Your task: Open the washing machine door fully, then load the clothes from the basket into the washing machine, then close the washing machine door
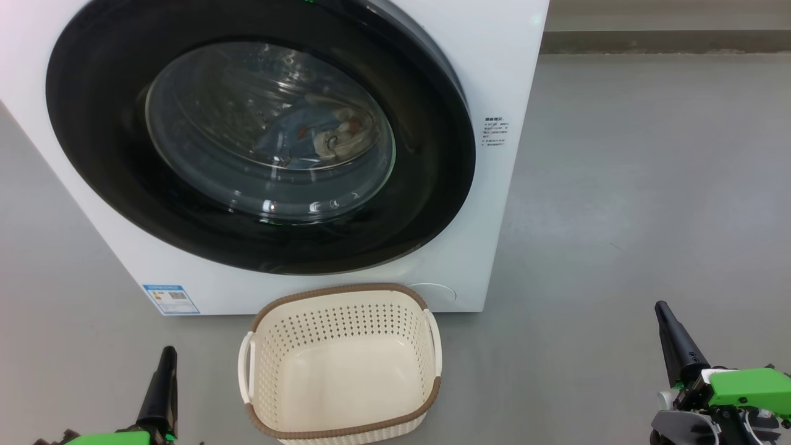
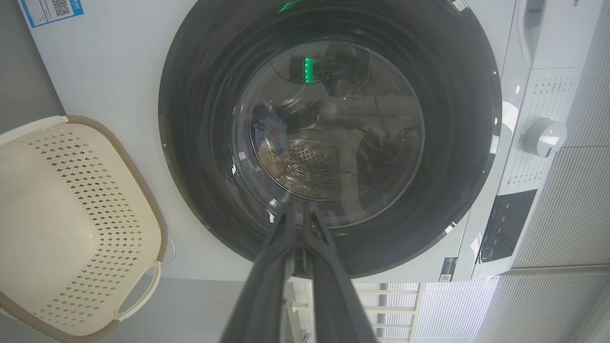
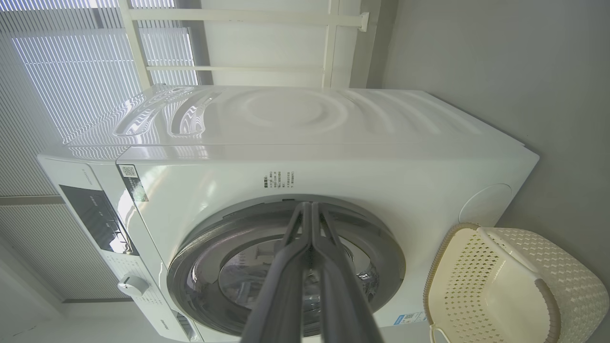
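The white washing machine (image 1: pixel 488 204) stands before me with its round black door (image 1: pixel 99 148) shut flat against the front. Through the glass porthole the clothes (image 1: pixel 321 133) lie in the drum, light blue and cream. The cream basket (image 1: pixel 343 364) with a brown rim sits on the floor in front of the machine and holds nothing. My left gripper (image 1: pixel 167 355) is shut, low at the left of the basket, holding nothing. My right gripper (image 1: pixel 662 309) is shut, off to the right, holding nothing. The door (image 2: pixel 190 143) and basket (image 2: pixel 71 214) show in the left wrist view, the machine (image 3: pixel 333 166) and basket (image 3: pixel 500 286) in the right wrist view.
Grey floor (image 1: pixel 649 185) stretches wide to the right of the machine up to a wall base. A blue label sticker (image 1: pixel 170 299) is at the machine's lower left corner. The control panel and knob (image 2: pixel 543 137) lie beyond the door.
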You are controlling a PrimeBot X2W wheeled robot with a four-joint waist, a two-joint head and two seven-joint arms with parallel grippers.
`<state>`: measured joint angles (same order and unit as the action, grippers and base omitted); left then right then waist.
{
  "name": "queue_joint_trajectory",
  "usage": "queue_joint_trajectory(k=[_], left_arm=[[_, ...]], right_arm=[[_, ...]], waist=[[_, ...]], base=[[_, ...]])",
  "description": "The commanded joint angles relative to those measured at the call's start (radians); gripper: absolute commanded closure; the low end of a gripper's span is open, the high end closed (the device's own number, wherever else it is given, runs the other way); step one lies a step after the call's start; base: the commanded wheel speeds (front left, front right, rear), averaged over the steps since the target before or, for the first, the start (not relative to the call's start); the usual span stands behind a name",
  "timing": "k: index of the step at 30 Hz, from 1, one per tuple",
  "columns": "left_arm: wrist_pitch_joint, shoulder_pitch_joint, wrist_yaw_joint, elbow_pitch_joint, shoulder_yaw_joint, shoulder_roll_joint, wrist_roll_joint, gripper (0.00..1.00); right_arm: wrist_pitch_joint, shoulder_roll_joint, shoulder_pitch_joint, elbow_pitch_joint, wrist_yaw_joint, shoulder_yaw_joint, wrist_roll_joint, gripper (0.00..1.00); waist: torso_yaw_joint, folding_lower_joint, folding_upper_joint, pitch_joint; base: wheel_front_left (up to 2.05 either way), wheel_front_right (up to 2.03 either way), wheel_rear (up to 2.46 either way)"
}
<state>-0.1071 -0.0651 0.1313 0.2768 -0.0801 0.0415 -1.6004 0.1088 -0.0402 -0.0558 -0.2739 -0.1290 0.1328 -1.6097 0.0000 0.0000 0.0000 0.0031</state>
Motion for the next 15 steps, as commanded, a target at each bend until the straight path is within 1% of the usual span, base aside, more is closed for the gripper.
queue_joint_trajectory(k=[1,15], left_arm=[[-0.006,-0.043,-0.001,-0.032,-0.034,0.009,-0.008,1.00],[-0.006,-0.043,-0.001,-0.032,-0.034,0.009,-0.008,1.00]], right_arm=[[0.005,-0.010,-0.052,0.029,-0.002,-0.018,0.002,1.00],[0.005,-0.010,-0.052,0.029,-0.002,-0.018,0.002,1.00]], waist=[[0.000,0.0000,0.0000,0.000],[0.000,0.0000,0.0000,0.000]], base=[[0.00,0.00,0.00],[0.00,0.00,0.00]])
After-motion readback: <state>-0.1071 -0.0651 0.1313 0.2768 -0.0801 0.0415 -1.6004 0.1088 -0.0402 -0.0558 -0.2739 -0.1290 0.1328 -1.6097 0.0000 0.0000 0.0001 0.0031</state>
